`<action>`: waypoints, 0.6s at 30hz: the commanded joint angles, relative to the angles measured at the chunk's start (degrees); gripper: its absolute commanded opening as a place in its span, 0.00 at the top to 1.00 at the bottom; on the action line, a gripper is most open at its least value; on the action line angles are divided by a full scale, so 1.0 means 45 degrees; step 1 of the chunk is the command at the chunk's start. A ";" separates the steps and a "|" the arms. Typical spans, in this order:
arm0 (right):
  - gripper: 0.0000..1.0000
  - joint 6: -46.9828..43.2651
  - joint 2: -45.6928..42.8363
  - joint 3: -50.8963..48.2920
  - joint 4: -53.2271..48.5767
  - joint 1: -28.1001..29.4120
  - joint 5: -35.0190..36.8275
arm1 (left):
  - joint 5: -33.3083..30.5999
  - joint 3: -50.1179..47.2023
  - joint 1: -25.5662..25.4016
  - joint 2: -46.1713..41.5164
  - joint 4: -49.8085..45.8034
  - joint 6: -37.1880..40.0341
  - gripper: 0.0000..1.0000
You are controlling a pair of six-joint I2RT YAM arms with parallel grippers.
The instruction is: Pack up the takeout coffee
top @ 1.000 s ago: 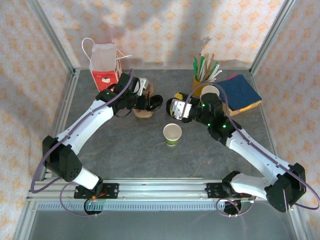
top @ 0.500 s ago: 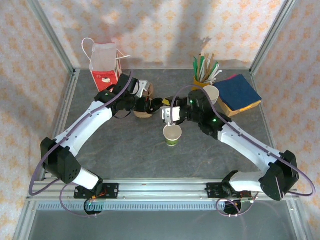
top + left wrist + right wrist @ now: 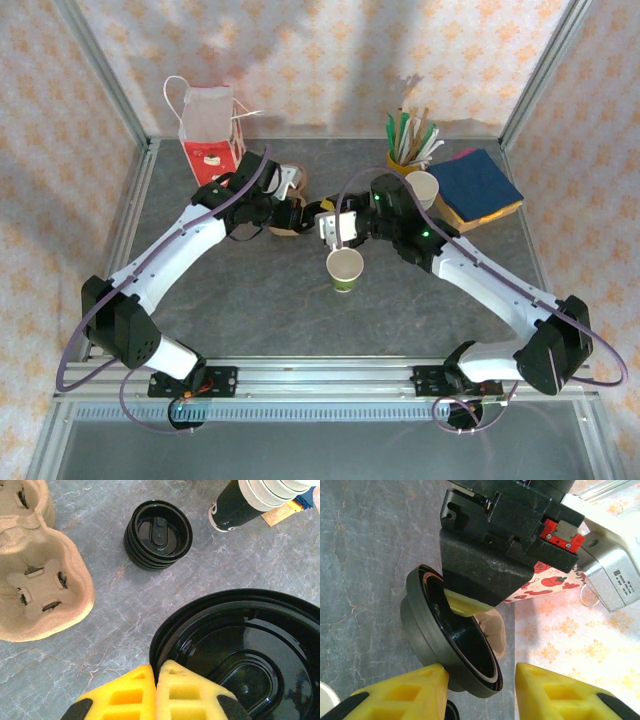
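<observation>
An open paper cup (image 3: 345,268), cream-white inside, stands on the grey table in front of both grippers. My left gripper (image 3: 303,213) (image 3: 156,672) is shut on the rim of a round black lid (image 3: 240,655) (image 3: 450,645), held above the table and tipped on edge. My right gripper (image 3: 330,222) (image 3: 480,692) is open around that same lid. One of its yellow fingers (image 3: 400,695) touches the lid's outer wall. The other stands clear of it, with a gap.
A stack of black lids (image 3: 158,534) sits beside the brown pulp carrier (image 3: 40,580) (image 3: 288,226). A dark stack of cups (image 3: 235,505) (image 3: 422,188) lies by the blue pad (image 3: 478,188). At the back are a red-and-white bag (image 3: 208,130) and a yellow cup of stir sticks (image 3: 410,145).
My right gripper has swung left to the lid held by my left gripper, and its jaws have narrowed around it. The left gripper has shifted slightly back toward my base, holding the lid throughout.
</observation>
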 commanded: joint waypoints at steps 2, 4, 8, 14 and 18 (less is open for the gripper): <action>0.61 -0.0240 0.0061 0.0439 -0.0456 0.0194 -0.0003 | 0.0319 -0.0110 -0.0151 -0.0561 -0.0089 0.0187 0.95; 0.61 -0.0311 0.0119 0.0455 -0.0540 0.0224 0.0123 | 0.0422 -0.0093 -0.0146 -0.0581 -0.0032 0.0141 0.95; 0.66 -0.0489 0.0222 0.0488 -0.0682 0.0312 0.0380 | 0.0670 -0.0107 -0.0156 -0.0581 0.0055 0.0101 0.95; 0.74 -0.0714 0.0241 0.0384 -0.0568 0.0403 0.0644 | 0.0827 -0.0061 -0.0151 -0.0591 0.0112 0.0086 0.95; 0.81 -0.0808 0.0241 0.0306 -0.0549 0.0473 0.0865 | 0.0969 0.0015 -0.0142 -0.0601 0.0156 0.0056 0.95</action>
